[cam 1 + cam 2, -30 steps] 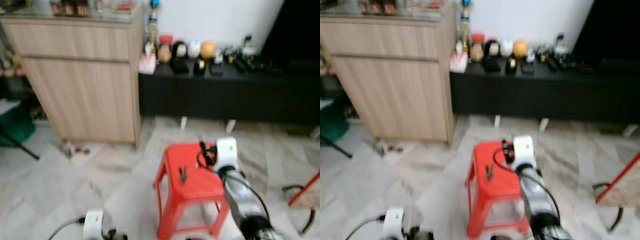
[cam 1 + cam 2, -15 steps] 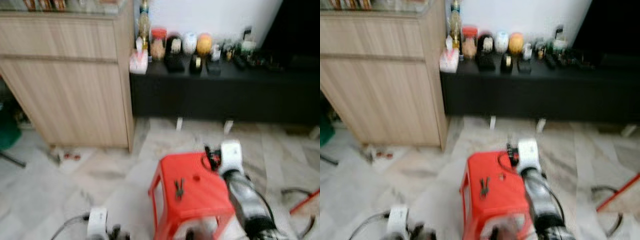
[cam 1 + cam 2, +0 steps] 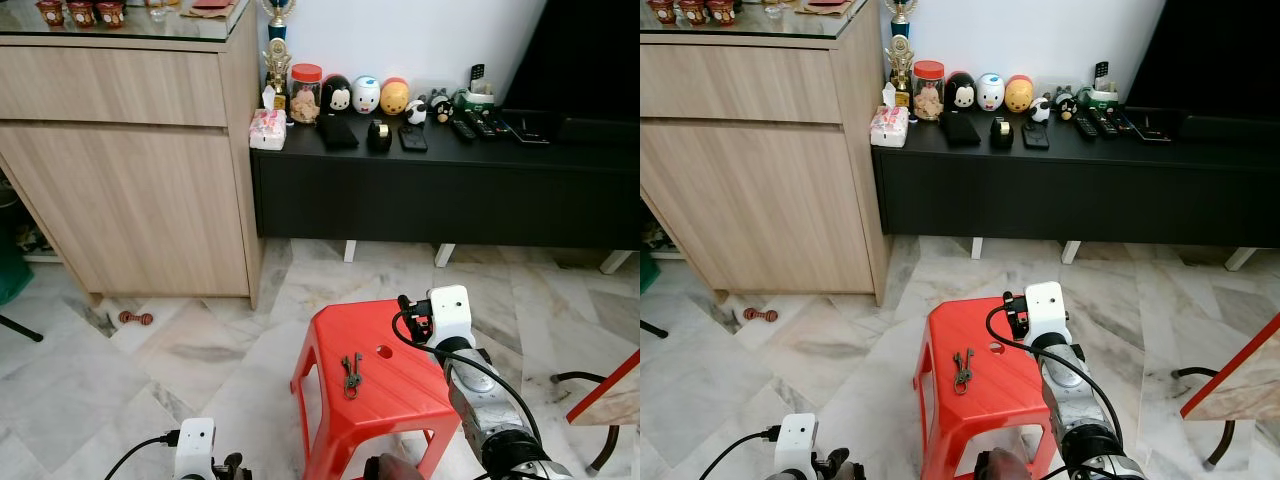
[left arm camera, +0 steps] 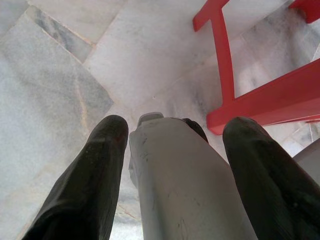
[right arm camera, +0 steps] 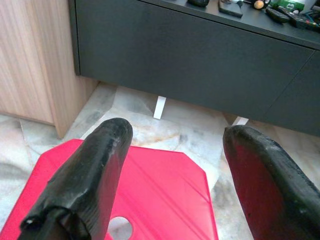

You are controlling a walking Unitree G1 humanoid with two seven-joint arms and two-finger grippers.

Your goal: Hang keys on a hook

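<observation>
A small bunch of dark keys [image 3: 349, 368] lies flat on top of the red plastic stool [image 3: 400, 400], near its middle and beside a round hole. My right arm [image 3: 470, 390] reaches over the stool's right side, right of the keys and apart from them. In the right wrist view my right gripper [image 5: 175, 150] is open, with the stool's top [image 5: 160, 190] below its fingers and nothing between them. My left arm [image 3: 195, 455] hangs low at the left. My left gripper [image 4: 175, 125] is open above the marble floor, with a grey rounded part of the robot seen between its fingers.
A light wooden cabinet [image 3: 150, 180] stands at the back left. A low black console [image 3: 450, 200] along the wall carries jars, toy figures and remotes. A small red object [image 3: 132, 318] lies on the floor by the cabinet. A red-edged board [image 3: 610, 390] and a black cable [image 3: 570, 380] are at the right.
The camera has shifted and the picture is sharp after blur. The keys lie where they were on the stool. My right arm stays over the stool's right side.
</observation>
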